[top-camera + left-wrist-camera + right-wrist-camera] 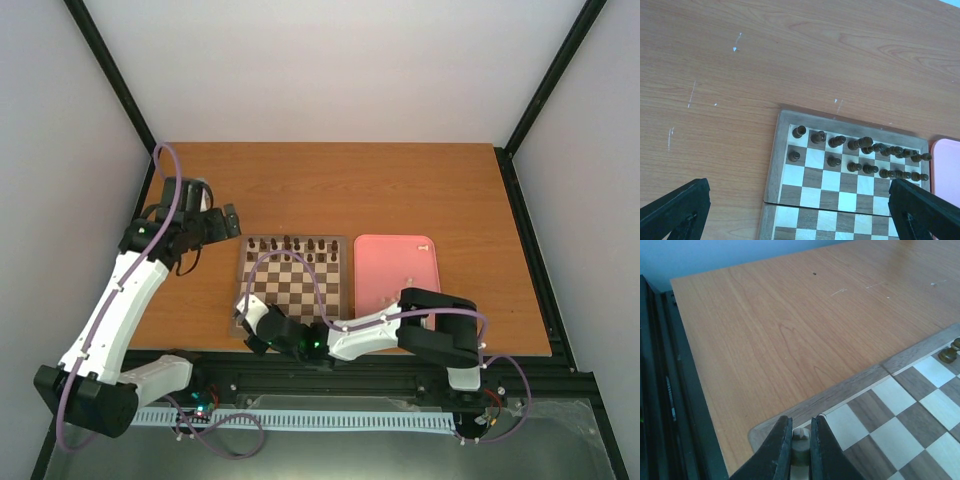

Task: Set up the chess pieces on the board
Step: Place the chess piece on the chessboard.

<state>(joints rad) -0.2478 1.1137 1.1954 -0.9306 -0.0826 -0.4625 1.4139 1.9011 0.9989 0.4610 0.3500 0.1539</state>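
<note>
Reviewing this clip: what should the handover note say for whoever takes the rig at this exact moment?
Left gripper: open, empty, raised left of the board.
Right gripper: shut on one cream piece at the board's near-left corner.
Dark pieces stand in the two far rows. Tray lies right of the board, holding pale specks, probably more cream men.
Done: no cream piece seen standing on the near squares in view.
Left: set this one down, then fetch the rest.
</note>
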